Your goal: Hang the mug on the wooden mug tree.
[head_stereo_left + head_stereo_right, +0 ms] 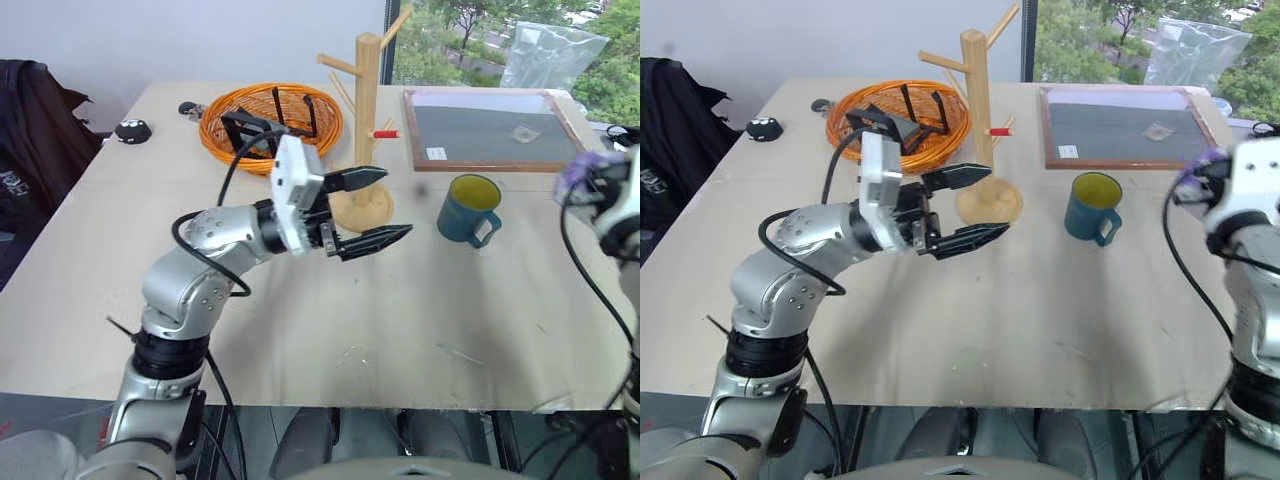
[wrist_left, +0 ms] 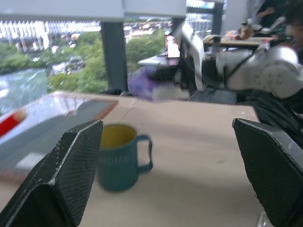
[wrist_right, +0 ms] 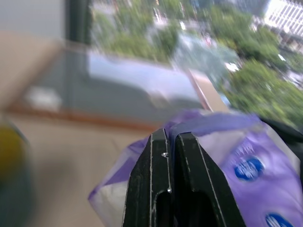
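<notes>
On the beige table [image 1: 420, 330], toward its right half, stands the teal-blue ceramic mug with a yellow inside and one loop handle [image 1: 468, 210], upright, its handle turned toward the near right; nothing touches it. Just left of it and slightly farther back rises the tall light-wood mug tree on a round disc base [image 1: 366, 120], with angled dowel pegs, one of them red-tipped and pointing toward the mug's side; every peg is bare. Behind and left of the tree sits an orange wire basket [image 1: 270, 125] holding dark items. Right of the tree, behind the mug, lies a wood-framed grey board [image 1: 490, 130], flat on the table, with a clear plastic bag [image 1: 552, 55] beyond it by the window. Two small dark objects [image 1: 132, 129] rest near the far left edge. Left claw [image 1: 377, 206]: raised above the table in front of the tree's base, pointing toward the mug, fingers spread apart, holding nothing. Right claw [image 3: 171, 161]: at the table's right edge, well apart from the mug, fingers pressed together on a purple printed plastic bag [image 3: 246, 156].
</notes>
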Motion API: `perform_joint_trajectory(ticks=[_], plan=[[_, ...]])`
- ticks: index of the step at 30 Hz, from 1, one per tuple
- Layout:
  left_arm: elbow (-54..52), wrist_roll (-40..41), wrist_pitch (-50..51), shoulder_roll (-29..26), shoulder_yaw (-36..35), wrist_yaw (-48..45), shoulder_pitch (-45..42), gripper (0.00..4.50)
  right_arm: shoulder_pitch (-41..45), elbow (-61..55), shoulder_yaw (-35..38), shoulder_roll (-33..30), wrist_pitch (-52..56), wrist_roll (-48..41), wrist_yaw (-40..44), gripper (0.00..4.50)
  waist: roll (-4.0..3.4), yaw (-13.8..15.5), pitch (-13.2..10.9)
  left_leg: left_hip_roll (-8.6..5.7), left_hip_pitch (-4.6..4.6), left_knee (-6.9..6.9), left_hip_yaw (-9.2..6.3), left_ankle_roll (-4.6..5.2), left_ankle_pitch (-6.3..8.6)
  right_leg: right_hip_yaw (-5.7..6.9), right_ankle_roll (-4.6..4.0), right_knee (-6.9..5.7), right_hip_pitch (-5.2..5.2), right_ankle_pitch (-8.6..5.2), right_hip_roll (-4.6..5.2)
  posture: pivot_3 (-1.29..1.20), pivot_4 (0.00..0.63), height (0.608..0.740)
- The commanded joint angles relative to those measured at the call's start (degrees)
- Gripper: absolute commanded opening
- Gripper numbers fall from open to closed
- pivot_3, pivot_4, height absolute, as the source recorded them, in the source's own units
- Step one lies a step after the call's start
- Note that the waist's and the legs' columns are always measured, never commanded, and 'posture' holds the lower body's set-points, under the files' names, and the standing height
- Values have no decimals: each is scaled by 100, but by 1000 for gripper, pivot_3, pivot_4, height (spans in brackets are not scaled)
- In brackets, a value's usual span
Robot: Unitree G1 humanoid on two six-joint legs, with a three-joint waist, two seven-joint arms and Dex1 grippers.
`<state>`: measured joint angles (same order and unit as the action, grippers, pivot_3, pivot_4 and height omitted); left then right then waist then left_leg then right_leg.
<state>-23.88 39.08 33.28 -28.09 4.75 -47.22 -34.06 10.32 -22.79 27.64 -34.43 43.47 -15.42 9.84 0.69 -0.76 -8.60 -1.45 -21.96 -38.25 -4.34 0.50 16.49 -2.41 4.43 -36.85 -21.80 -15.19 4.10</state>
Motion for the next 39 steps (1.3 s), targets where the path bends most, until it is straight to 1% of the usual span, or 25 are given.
perform_joint_trajectory(ticks=[1,4,5,7,8,9,10,11,13,14,15,16,18,20,22,24,26,28,31,33,35,39], plan=[[-31,-126,61,40,213,-31,-181,4500,-370,133,314,-156,-420,138,212,24,-1,-46,0,1,4,0,6,0,0,-5,0,0,0,0,-1,0,150,740],[0,-196,161,49,382,-71,-283,4500,-735,443,365,-52,-695,187,266,24,-1,-62,0,4,9,2,7,1,1,-8,0,-5,1,0,-6,0,150,740],[6,-203,193,54,418,-82,-307,4500,-877,509,362,-59,-756,214,320,258,-1,-62,0,4,9,2,9,1,1,-10,0,-5,0,0,-6,0,150,740],[36,-252,219,53,479,-100,-355,4500,-1120,522,424,-42,-699,123,446,874,-1,-49,0,4,8,2,9,0,0,-10,0,-4,0,0,-5,0,150,740],[46,-260,234,56,491,-106,-371,4500,-1240,477,483,-53,-622,53,519,1248,-2,-37,0,4,7,2,8,0,0,-10,0,-3,0,0,-5,0,150,740],[56,-267,246,54,496,-127,-389,4500,-1345,407,575,-82,-505,-37,589,1744,-1,-21,0,4,7,2,7,0,0,-9,0,-2,0,0,-5,0,150,740],[66,-255,270,48,489,-153,-405,4500,-1443,326,688,-148,-349,-134,678,2363,-1,-15,0,4,6,1,7,-1,0,-9,1,-2,0,0,-5,0,150,740],[66,-250,293,47,481,-175,-409,4500,-1527,269,785,-219,-223,-215,766,2724,-2,-11,0,4,6,0,7,-1,-1,-9,1,-2,0,0,-4,0,150,740],[66,-254,319,22,478,-246,-410,4500,-1719,118,1010,-494,113,-428,1087,3423,-5,9,-2,3,6,-1,7,0,0,-9,1,-2,1,0,-4,0,150,740],[63,-253,333,11,477,-275,-406,4500,-1803,38,1106,-651,279,-542,1257,4022,-5,14,-3,3,5,-1,5,0,0,-8,1,-1,2,0,-4,0,150,740],[58,-243,350,-3,471,-305,-400,4500,-1889,-58,1220,-864,455,-659,1461,4475,-5,9,-3,3,5,-1,5,1,1,-7,1,0,2,0,-4,0,150,740],[55,-234,372,-15,462,-328,-395,4500,-1936,-127,1305,-1035,557,-731,1604,4475,-5,7,-3,3,5,-1,4,1,1,-6,1,1,4,0,-4,0,150,740],[58,-234,415,-47,444,-367,-371,4500,-1763,-248,1514,-1343,790,-974,1802,4475,-5,-20,-3,3,8,-2,4,14,8,-6,1,2,8,0,-5,0,150,740],[86,-303,430,-120,443,-394,-302,4500,-1276,-487,1522,-1432,1038,-1523,1948,4475,0,-45,-5,5,12,-2,6,18,10,-8,1,1,10,0,-6,0,150,740],[133,-537,397,-304,540,-437,-214,4500,-706,-930,1028,-1031,1342,-2205,1834,4475,2,-73,-6,8,20,-1,6,18,11,-8,1,0,16,0,-8,0,150,740],[158,-723,381,-432,615,-430,-129,4500,-386,-1195,436,-488,1412,-2420,1558,4475,14,-119,-1,12,20,1,-1,18,11,-4,1,1,17,0,-12,0,150,740],[158,-857,359,-481,663,-388,-65,4500,-301,-1253,-116,-122,1318,-2181,1265,4475,18,-98,-5,14,14,2,-14,17,10,7,-1,2,17,-1,-15,0,150,740],[135,-977,337,-493,699,-352,-13,4500,-283,-1200,-578,107,1141,-1890,1033,4475,10,1,-12,3,-4,-3,-21,-3,-1,12,0,4,4,-1,-3,0,150,740],[30,-1095,396,-508,665,-223,109,4500,-285,-898,-1210,621,653,-1179,380,4475,16,41,-11,-7,-21,-11,-27,-2,-2,10,2,6,-6,0,9,0,150,740],[-84,-1109,494,-557,624,-140,223,4500,-347,-732,-1397,908,393,-798,16,4475,15,36,-11,-17,-20,-10,-28,-3,-2,9,2,6,-7,0,10,0,150,740],[-190,-1094,554,-606,612,-124,328,4500,-367,-578,-1426,1149,200,-575,-232,4475,12,19,-12,-14,-19,-6,-31,-6,-3,10,1,4,-12,0,6,0,150,740],[-261,-1165,542,-701,657,-130,426,4500,-289,-257,-1560,1452,-155,-171,-543,4475,10,-7,-12,-6,-11,-5,-25,-9,-5,6,1,-2,-10,-1,-2,0,150,740]])
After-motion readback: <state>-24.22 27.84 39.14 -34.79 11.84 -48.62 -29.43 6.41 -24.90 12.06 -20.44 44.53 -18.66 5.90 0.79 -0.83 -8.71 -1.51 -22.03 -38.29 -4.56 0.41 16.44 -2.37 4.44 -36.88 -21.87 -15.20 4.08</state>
